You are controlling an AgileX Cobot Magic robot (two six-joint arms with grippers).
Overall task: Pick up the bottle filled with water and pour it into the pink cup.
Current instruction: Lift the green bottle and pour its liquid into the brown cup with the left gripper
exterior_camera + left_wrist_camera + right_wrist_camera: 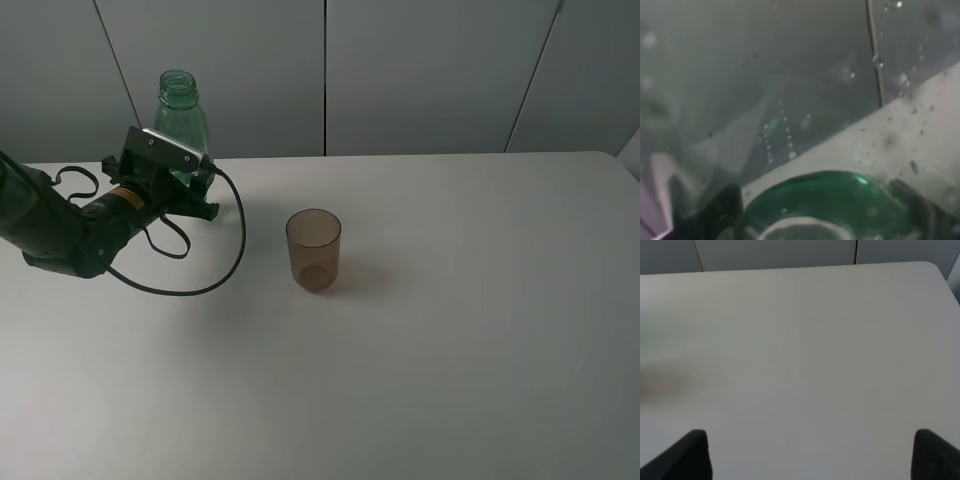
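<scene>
The left gripper [196, 190] is clenched on the lower body of the bottle [181, 112], which is upright, at about ten o'clock from the pink cup [313, 250] and well apart from it. The right gripper [812, 456] is released, with its fingers wide apart above the table [460, 350].

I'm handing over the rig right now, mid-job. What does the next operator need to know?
Tools: the left tool is shut on the bottle, low on its body. The right tool is open and empty over the bare table.
Things: the bottle stands upright at the far left. The pink cup stands upright near the middle, apart from it, and looks empty.
Done: the grasp.
Left: lift the bottle, carry it to the pink cup, pour.
</scene>
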